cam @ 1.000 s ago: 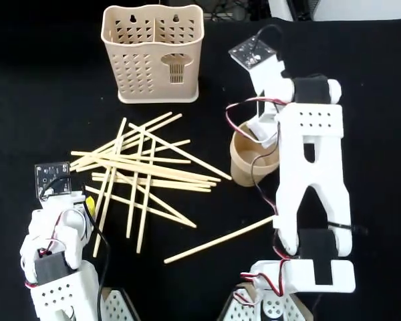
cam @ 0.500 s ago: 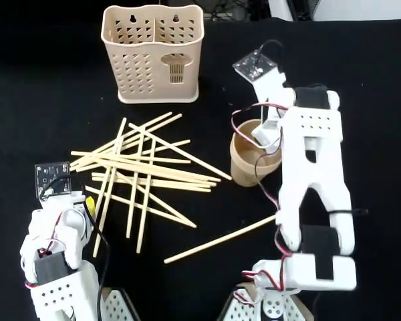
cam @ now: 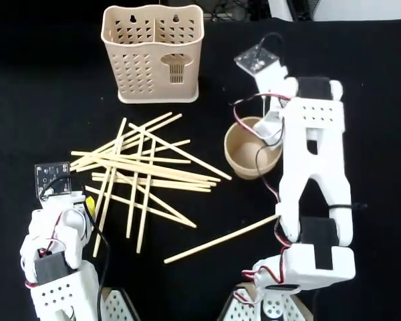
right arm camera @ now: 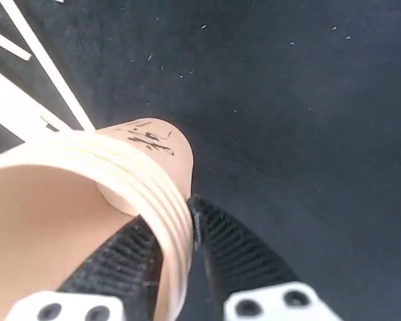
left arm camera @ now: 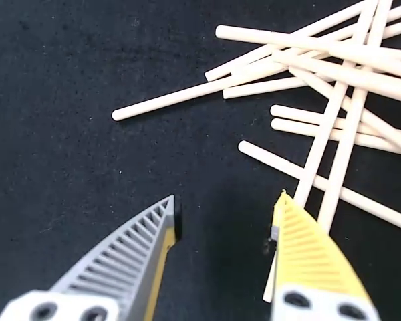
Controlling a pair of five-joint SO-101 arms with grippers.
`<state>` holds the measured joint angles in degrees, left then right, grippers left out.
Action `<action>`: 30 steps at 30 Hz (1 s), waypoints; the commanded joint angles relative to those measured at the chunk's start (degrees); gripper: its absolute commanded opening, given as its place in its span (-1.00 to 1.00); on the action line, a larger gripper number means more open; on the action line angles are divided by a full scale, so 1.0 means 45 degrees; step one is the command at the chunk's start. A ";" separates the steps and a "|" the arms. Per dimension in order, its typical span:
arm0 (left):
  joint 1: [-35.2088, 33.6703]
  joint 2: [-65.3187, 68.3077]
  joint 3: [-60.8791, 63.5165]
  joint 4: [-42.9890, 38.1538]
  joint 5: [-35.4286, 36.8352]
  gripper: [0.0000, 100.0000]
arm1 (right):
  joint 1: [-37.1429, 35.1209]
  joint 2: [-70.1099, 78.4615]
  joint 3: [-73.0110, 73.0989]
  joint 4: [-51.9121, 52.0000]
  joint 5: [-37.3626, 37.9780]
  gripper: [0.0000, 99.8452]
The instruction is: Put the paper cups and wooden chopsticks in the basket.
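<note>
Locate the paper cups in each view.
High view: paper cups right of centre, rim pinched by the right gripper.
Right wrist view: paper cups close up, rim wall between the jaws.
Left wrist view: chopsticks ahead of the open left gripper.
Shared landmark: the chopsticks.

Bare table (cam: 217, 80) runs from the right gripper (right arm camera: 192, 210), clamped on the paper cups (cam: 250, 150), to the basket (cam: 154, 53); the chopsticks (cam: 144, 170) sprawl beside that path. More chopsticks lie just ahead of the left gripper (left arm camera: 224, 227), jaws apart.
</note>
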<state>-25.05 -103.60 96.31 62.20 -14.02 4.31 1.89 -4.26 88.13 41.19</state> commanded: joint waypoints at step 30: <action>-0.0010 -0.0098 0.0225 0.0059 0.0078 -0.51 | -0.4024 0.2295 -1.1009 -0.4063 -0.6388 -0.98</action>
<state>-25.05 -103.60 96.31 62.20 -14.02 -13.19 11.12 -50.86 74.51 13.58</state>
